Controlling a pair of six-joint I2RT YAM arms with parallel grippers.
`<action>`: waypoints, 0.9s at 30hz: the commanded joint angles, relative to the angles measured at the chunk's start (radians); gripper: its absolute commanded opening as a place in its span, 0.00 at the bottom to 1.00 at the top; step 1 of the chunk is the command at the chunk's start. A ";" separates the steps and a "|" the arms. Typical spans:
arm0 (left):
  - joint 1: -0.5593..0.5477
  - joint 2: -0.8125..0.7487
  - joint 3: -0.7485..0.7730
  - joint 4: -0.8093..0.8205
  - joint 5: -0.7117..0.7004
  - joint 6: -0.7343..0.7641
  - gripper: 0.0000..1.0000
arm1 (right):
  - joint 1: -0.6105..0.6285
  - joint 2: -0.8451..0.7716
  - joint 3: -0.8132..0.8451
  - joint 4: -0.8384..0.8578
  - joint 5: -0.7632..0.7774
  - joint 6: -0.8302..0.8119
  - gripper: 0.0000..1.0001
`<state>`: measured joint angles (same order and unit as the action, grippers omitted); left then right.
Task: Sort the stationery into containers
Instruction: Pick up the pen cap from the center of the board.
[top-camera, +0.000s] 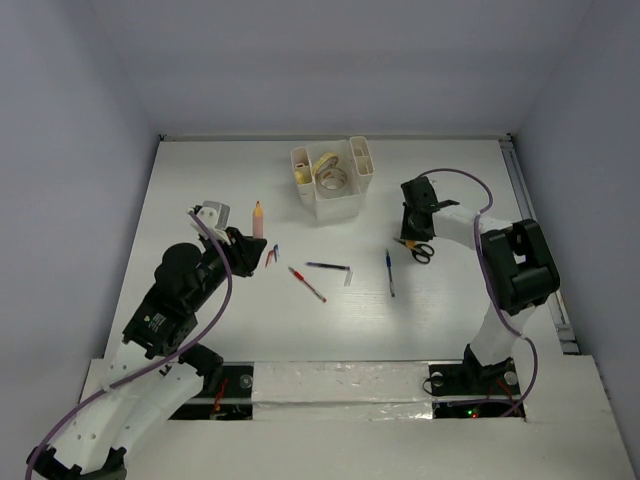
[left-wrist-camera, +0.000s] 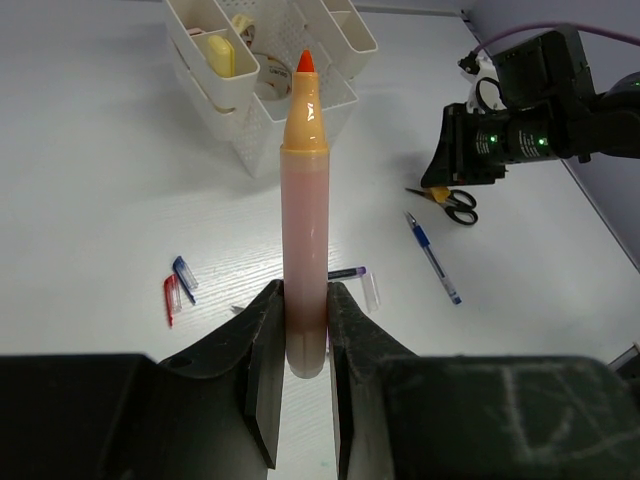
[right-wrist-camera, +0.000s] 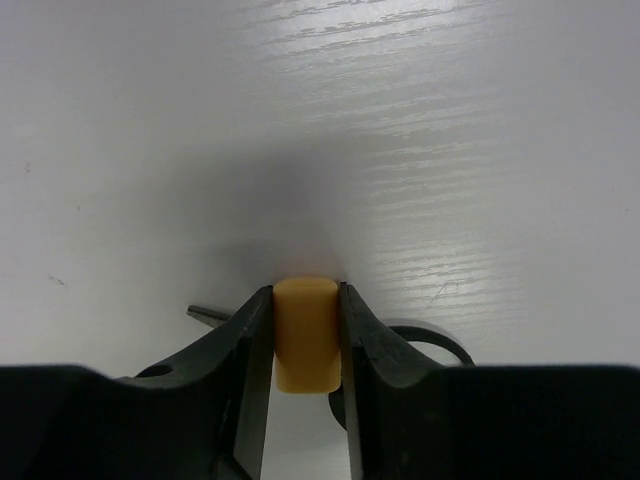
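1. My left gripper (left-wrist-camera: 305, 320) was shut tight on a pink stick (left-wrist-camera: 305, 230). The two fingers pressed on its bottom end, one on each side.
2. The pink stick stuck straight out past the fingertips. Its orange tip was at the far end.
3. The white box (left-wrist-camera: 270, 130) stood ahead of the left gripper, past the tip of the pink stick. Tape rolls (top-camera: 330, 175) lay in its big middle part.
4. My right gripper (right-wrist-camera: 305, 300) was closed on the yellow block at the middle of the scissors. Both fingers touched its sides.
5. I could not tell if the scissors were up off the table (right-wrist-camera: 450, 150) or resting on it.
6. The scissors (top-camera: 420, 250) were in the right gripper. One black handle ring peeked out from behind its right finger.
7. A blue pen (top-camera: 389, 272) lay on the table near the right gripper, on the side toward the left arm.
8. A red pen (top-camera: 307, 284) lay on the table between the two grippers, nearer the left one.
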<state>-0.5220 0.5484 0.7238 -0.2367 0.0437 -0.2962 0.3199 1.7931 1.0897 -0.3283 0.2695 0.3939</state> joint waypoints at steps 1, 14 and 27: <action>0.000 0.013 -0.004 0.034 0.005 0.002 0.00 | -0.007 -0.008 0.039 0.037 0.013 -0.004 0.29; 0.000 0.047 -0.081 0.230 0.252 -0.153 0.00 | 0.073 -0.404 -0.115 0.290 -0.130 0.054 0.14; -0.009 0.156 -0.187 0.482 0.305 -0.313 0.00 | 0.505 -0.387 -0.036 0.716 0.062 0.163 0.14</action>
<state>-0.5278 0.7113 0.5320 0.1062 0.3325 -0.5629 0.7879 1.3689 0.9802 0.2146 0.2466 0.5129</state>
